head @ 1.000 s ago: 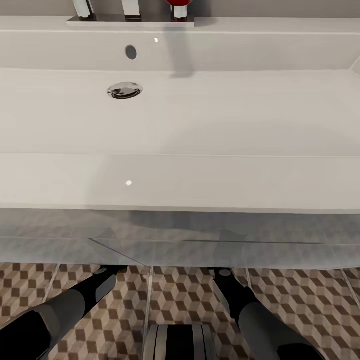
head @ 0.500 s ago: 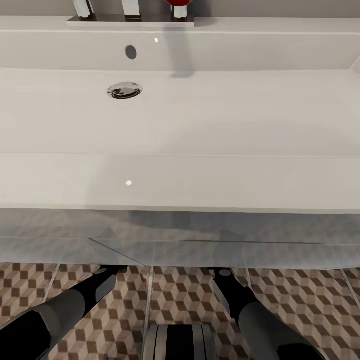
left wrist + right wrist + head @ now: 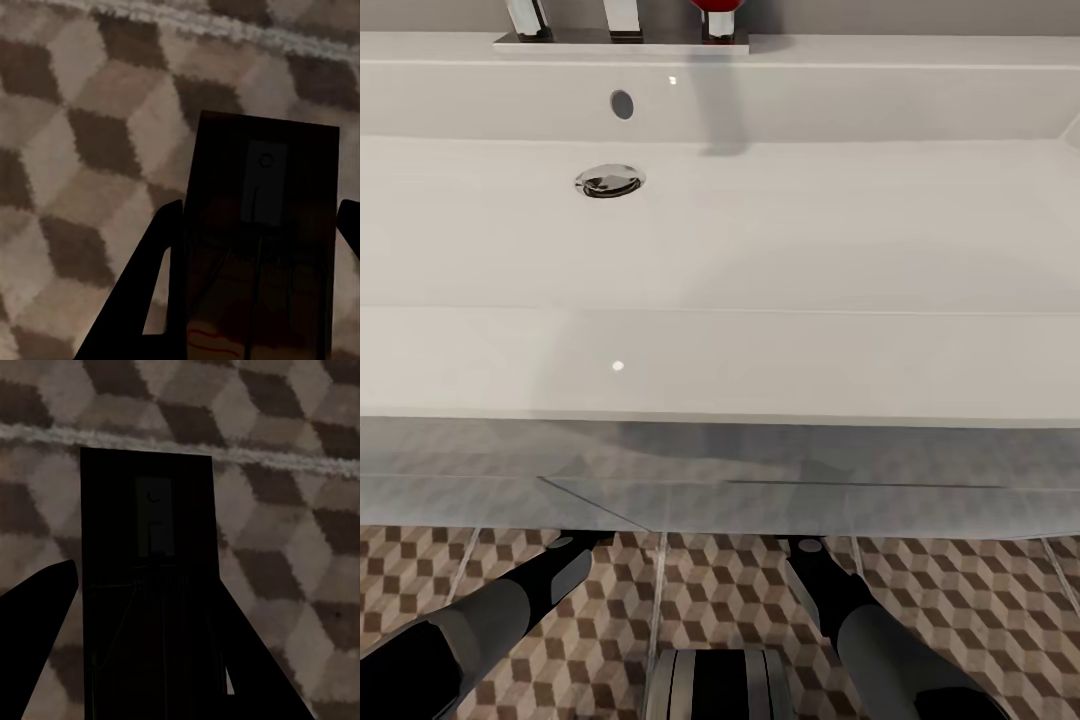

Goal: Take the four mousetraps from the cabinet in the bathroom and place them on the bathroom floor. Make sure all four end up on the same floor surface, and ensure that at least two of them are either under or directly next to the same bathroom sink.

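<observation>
1. Left wrist view: the left pincer [image 3: 251, 247] has its two dark fingers [image 3: 150, 289] standing on either side of a mousetrap [image 3: 259, 240], a flat dark-brown rectangle with thin metal wires and a small pale plate. One finger's edge meets the trap's side; the other finger shows just at the frame's right edge. Whether the pincer is pinching the trap or merely spread around it, I cannot tell.
2. Right wrist view: the right pincer [image 3: 146, 660] frames a second mousetrap [image 3: 150, 570], very dark, with a pale plate near its upper end. Its right finger meets the trap's right side and its left finger stands just clear of the left side in the lower part of the frame. Here too I cannot tell whether it grips.
3. Behind both traps lies the bathroom floor [image 3: 82, 135], tiled in a brown, beige and white cube pattern, with a pale grout line crossing the top of each wrist frame.
4. Head view: both dark grey arms rise from the bottom edge and disappear under the front edge of the sink [image 3: 720, 360], a wide white basin covering most of the frame.
5. A chrome drain [image 3: 609, 180] sits at upper left of the basin, with an oval overflow hole [image 3: 622, 104] above it.
6. Chrome tap fittings [image 3: 622, 25] line the top edge, one with a red part.
</observation>
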`<state>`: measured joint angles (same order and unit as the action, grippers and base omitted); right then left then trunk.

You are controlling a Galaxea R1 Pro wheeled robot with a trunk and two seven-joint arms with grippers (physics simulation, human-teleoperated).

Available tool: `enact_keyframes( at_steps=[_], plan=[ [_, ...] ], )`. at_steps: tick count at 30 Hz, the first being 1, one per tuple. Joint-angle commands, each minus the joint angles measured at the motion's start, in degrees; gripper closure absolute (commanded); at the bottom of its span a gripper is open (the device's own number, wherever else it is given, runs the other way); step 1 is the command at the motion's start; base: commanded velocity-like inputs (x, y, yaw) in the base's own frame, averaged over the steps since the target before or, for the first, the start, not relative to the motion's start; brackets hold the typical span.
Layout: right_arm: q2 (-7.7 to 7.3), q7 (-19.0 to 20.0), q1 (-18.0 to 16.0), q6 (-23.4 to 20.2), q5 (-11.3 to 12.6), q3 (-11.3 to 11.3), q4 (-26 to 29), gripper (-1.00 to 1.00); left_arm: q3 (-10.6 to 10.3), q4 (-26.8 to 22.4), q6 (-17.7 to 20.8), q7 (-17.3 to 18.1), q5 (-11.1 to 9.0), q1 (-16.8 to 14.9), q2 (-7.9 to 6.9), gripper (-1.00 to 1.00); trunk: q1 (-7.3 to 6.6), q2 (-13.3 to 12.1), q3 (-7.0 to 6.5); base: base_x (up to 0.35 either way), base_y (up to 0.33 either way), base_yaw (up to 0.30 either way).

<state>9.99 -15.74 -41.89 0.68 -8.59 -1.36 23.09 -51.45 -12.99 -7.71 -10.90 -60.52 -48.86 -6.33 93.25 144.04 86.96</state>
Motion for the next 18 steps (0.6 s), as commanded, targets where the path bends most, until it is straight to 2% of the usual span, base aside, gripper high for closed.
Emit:
enact_keyframes(
  at_steps=[1,18],
  plan=[
    [0.00,-0.35,-0.03,0.02,-0.40,-0.14,-0.07,1.00,-0.50,-0.16,-0.12,-0.51,-0.30,-0.01,-0.04,1.00,-0.01,0.01,0.03,0.000,0.000,0.000],
    [0.00,-0.35,-0.03,0.02,-0.40,-0.20,-0.07,1.00,-0.50,0.26,0.00,-0.47,-0.30,-0.10,-0.08,1.00,-0.01,0.01,0.32,0.000,0.000,0.030]
  ],
)
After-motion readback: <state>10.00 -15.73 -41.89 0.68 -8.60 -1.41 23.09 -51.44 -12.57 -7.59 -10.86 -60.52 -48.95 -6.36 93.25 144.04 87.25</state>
